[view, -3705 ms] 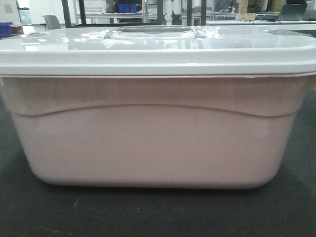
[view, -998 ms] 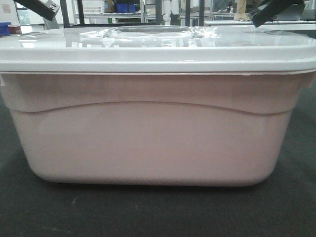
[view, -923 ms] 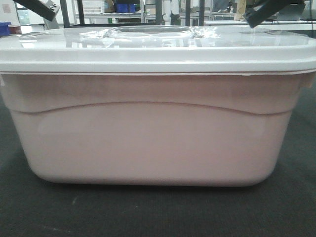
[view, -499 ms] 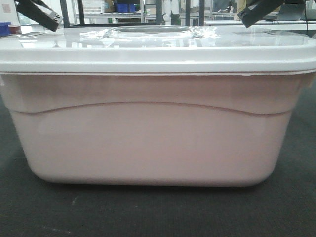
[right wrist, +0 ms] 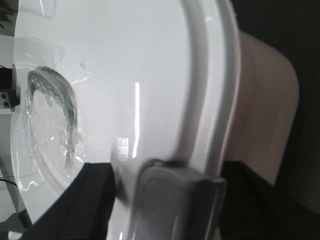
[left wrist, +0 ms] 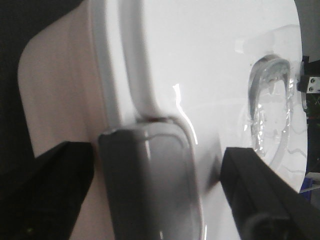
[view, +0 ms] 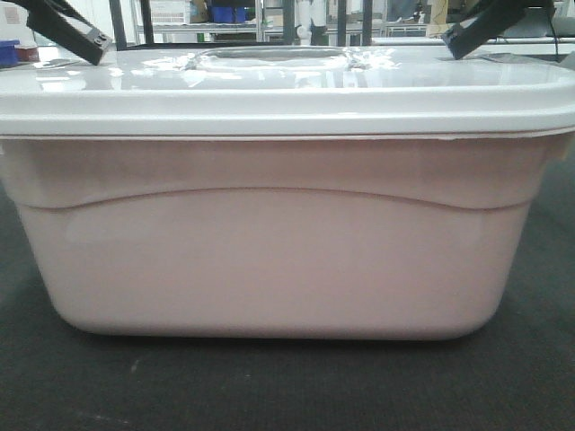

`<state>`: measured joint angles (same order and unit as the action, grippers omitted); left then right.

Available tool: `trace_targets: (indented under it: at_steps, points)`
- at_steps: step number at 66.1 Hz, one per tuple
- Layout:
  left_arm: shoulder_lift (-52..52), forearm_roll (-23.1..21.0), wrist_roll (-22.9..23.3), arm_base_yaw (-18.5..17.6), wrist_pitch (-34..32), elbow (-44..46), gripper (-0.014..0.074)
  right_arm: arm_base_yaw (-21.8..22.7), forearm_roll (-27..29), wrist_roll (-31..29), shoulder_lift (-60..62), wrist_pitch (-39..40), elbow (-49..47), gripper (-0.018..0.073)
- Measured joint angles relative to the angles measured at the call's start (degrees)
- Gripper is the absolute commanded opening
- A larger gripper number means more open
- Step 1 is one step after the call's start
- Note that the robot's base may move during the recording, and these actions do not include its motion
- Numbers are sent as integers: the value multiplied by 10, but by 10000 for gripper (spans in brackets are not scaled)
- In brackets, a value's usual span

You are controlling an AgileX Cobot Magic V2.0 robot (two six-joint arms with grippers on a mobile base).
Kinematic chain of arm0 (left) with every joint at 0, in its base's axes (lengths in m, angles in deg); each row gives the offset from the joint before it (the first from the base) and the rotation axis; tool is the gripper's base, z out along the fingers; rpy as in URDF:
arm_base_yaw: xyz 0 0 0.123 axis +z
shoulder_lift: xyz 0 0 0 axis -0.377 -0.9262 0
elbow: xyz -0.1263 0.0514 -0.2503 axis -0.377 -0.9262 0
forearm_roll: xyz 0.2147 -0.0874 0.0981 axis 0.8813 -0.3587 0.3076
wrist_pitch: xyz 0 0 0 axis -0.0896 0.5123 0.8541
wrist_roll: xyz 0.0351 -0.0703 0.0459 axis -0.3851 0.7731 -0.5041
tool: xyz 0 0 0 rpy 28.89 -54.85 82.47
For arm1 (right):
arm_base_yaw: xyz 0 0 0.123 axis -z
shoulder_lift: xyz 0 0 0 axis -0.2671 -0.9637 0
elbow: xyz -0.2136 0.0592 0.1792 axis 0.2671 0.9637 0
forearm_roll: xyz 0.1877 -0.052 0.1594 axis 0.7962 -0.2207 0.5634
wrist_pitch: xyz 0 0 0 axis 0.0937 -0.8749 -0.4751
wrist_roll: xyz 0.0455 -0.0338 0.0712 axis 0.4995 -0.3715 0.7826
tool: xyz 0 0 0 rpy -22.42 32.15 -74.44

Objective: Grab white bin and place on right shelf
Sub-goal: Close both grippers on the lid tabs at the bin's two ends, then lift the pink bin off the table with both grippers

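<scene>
The white bin (view: 269,260) fills the front view, with pinkish sides and a glossy white lid (view: 287,94). My left gripper (view: 70,29) hovers over the lid's left end and my right gripper (view: 490,25) over its right end. In the left wrist view the left gripper (left wrist: 155,200) is open, its black fingers (left wrist: 60,195) straddling a grey latch (left wrist: 147,185) on the bin's rim. In the right wrist view the right gripper (right wrist: 167,200) is open in the same way around the other grey latch (right wrist: 177,205). The right shelf is out of view.
The bin stands on a dark mat (view: 539,377). The lid's recessed handle (left wrist: 270,105) lies between the two grippers. Far behind are racks with blue bins (view: 232,13) and dark posts (view: 117,22).
Both grippers entered from above and have come down slightly toward the lid's two ends. The bin has stayed in place.
</scene>
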<state>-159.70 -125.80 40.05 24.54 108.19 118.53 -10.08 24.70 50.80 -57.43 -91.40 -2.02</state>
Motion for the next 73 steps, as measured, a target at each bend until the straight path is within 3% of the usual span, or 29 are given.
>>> trace_targets:
  at_steps: [16,27,39,53,73]
  points:
    - [1,-7,0,0,0,0,238,1,0,-1,0,0,0,464]
    - [1,-9,0,2,0,1,238,1,0,-9,0,0,0,464]
    - [8,-7,0,-19,-14,4,238,4,-17,-15,15,9,-8,464]
    - [43,20,-7,-49,-17,19,238,10,-39,-35,71,21,-20,464]
    - [123,31,-19,-50,-17,62,238,10,-41,-48,173,23,-23,464]
